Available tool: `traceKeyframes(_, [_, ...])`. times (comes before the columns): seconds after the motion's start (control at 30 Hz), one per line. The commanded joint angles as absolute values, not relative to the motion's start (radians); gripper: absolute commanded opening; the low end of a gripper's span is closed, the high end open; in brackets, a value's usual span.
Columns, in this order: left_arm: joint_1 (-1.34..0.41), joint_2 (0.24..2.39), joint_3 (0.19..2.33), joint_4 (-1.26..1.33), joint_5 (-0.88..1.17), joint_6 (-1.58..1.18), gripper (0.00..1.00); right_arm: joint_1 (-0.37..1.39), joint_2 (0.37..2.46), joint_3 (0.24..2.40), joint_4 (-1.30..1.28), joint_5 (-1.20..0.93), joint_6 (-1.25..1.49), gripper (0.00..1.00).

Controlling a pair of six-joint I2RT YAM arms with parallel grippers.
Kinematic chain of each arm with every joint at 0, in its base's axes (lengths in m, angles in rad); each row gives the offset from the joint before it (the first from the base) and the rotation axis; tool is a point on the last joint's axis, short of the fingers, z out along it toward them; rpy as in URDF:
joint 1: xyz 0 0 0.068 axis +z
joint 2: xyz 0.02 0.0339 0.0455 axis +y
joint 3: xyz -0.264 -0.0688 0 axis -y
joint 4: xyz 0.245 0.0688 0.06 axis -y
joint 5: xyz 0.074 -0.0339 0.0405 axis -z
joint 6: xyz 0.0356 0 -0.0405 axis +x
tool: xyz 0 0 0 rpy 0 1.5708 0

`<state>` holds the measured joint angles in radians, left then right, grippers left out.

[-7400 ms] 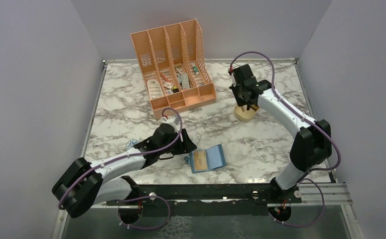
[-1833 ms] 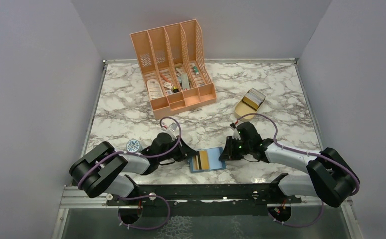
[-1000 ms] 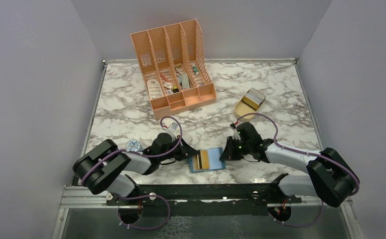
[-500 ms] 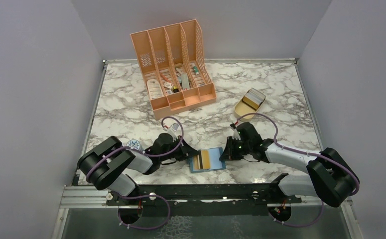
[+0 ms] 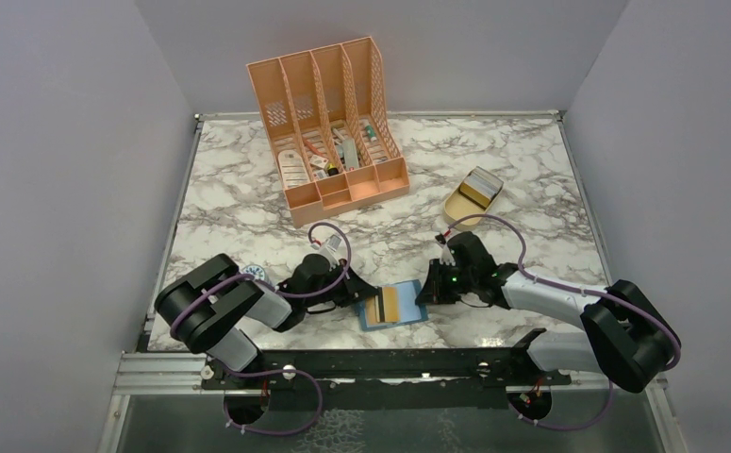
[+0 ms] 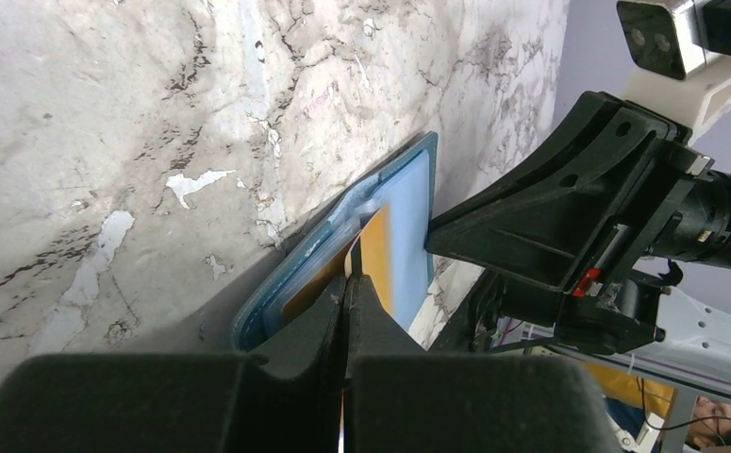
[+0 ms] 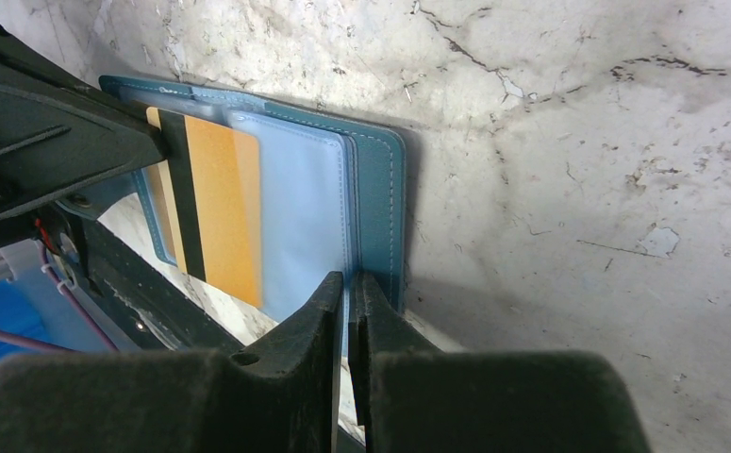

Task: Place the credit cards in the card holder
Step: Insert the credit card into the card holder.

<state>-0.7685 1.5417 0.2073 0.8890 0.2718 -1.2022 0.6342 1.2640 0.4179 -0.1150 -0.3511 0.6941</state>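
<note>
Card holder (image 5: 406, 303): open and flat on the marble table (image 5: 531, 170), teal cover down, pale blue pockets up, between the two grippers
Striped credit card (image 7: 212, 203): yellow-orange with a dark stripe, lying on the card holder's half nearer the left arm; one long edge against the pale blue pocket at the card holder's fold, not clear whether tucked under it
Left gripper (image 6: 347, 288): low at the card holder's outer edge on the left arm's side, jaws pressed together with the thin end of the striped credit card pinched between them
Right gripper (image 7: 346, 283): at the opposite edge of the card holder, jaws drawn almost together, nipping a pale blue leaf at the card holder's rim
Left arm: lying low over the table, reaching toward the card holder from the left
Right arm: stretched low from the right, wrist close beside the card holder
Tan tray (image 5: 457, 209): well apart from the card holder, farther back and on the right arm's side
Other credit cards (image 5: 479, 188): gold and pale, stacked inside the tan tray, well apart from the card holder
Peach organizer (image 5: 342, 193): far behind the card holder, near the back wall, small items in its compartments
Blue-white disc (image 5: 254, 273): beyond the left arm from the card holder, partly hidden by that arm
</note>
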Motion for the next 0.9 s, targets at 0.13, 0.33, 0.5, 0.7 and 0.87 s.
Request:
traceKeyframes(0.13, [-0.781, 1.542, 0.205, 0.913, 0.210, -1.196, 0.00, 0.643, 1.242, 0.408, -0.118, -0.322, 0.713, 0.09])
traceKeyframes(0.33, [-0.781, 1.513, 0.180, 0.913, 0.175, -1.210, 0.00, 0.643, 1.192, 0.396, -0.135, -0.293, 0.746, 0.08])
traceKeyframes(0.5, [-0.788, 1.512, 0.181, 0.914, 0.170, -1.211, 0.00, 0.642, 1.166, 0.378, -0.121, -0.293, 0.769, 0.08])
traceKeyframes(0.7, [-0.819, 1.532, 0.197, 0.917, 0.162, -1.214, 0.00, 0.643, 1.177, 0.366, -0.092, -0.311, 0.791, 0.08])
traceKeyframes(0.87, [-0.839, 1.540, 0.199, 0.920, 0.142, -1.221, 0.00, 0.642, 1.174, 0.354, -0.080, -0.307, 0.804, 0.08])
